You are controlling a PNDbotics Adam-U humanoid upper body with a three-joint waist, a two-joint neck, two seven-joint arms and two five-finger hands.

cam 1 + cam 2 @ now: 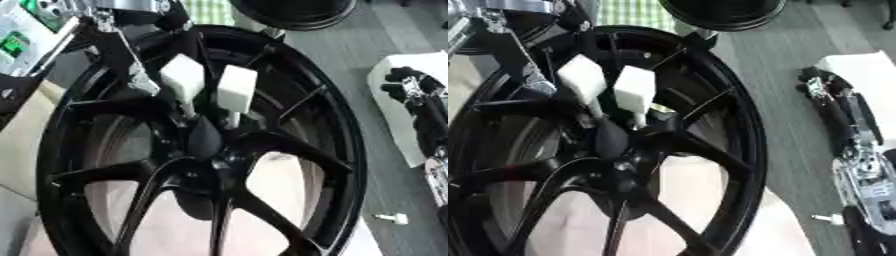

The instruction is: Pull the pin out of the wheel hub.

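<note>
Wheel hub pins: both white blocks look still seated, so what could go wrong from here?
1. The two white-headed pins stand close together, so the left hand, reaching in beside them, may knock the second while taking the first.
2. The spokes crowd the hub; fingers could snag there.
3. The right hand hangs apart, not steadying the black wheel, which may shift.

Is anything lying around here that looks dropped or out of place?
One thing: a small white pin-shaped piece lies by itself on the grey floor right of the black wheel, while two white-headed pins stand in the hub. Whether it was dropped, I can't tell.
</note>
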